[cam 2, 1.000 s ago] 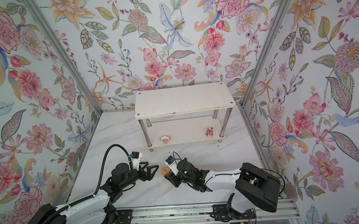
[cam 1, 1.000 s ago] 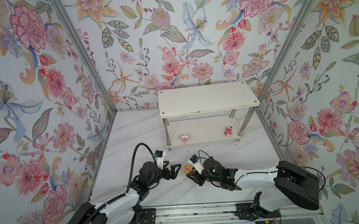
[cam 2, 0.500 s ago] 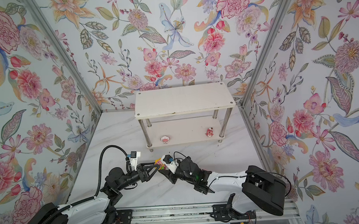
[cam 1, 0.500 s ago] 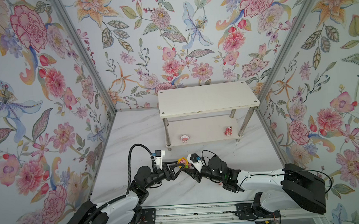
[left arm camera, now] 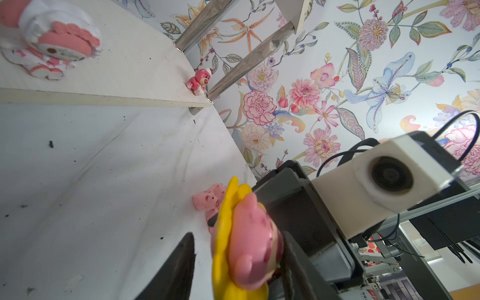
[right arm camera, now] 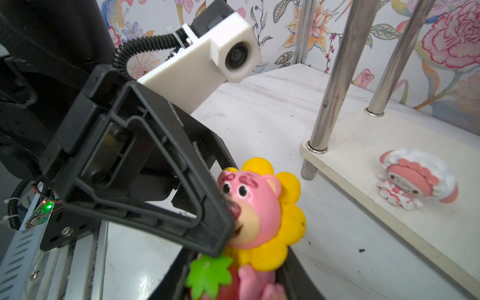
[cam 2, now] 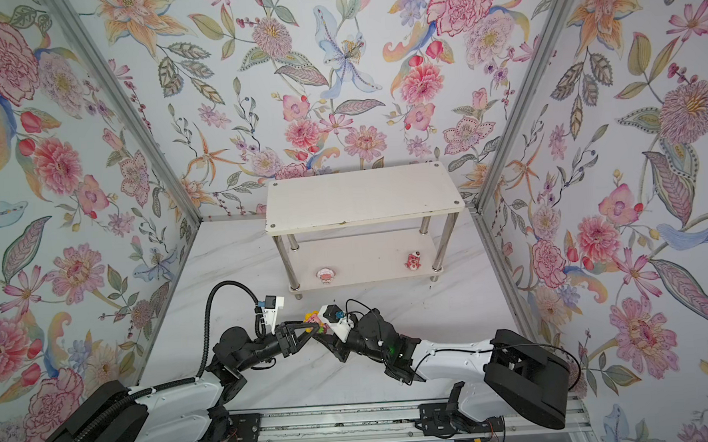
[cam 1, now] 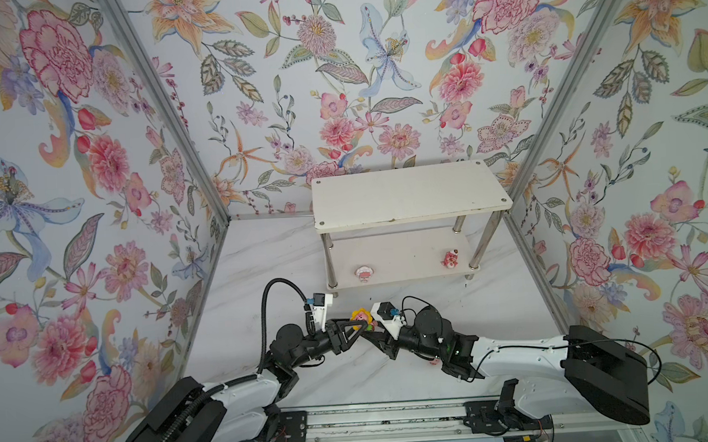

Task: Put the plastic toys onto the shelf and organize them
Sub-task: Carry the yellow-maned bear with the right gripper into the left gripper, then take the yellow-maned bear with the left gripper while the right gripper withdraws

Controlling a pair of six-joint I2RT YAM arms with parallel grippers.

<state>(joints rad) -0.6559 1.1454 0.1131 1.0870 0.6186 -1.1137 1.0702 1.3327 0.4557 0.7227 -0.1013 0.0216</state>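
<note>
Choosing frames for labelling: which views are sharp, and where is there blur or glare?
Both top views: evenly lit, sharp throughout. Left wrist: sunflower toy too close, soft; the bear on the shelf sharp. Right wrist: the toy's face crisp, glare streaks on the chrome legs.

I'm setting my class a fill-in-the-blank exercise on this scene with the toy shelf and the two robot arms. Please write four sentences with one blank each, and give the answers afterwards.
1. The right gripper is shut on the sunflower toy, whose petals are ___.
2. ___ toys are on the lower board of the shelf: the white-pink toy and the dark pink bear.
3. The top board holds ___ toys.
4. The pale pink pigs lie on the ___, not on the shelf.

Missing words: yellow; Two; no; table.
</note>
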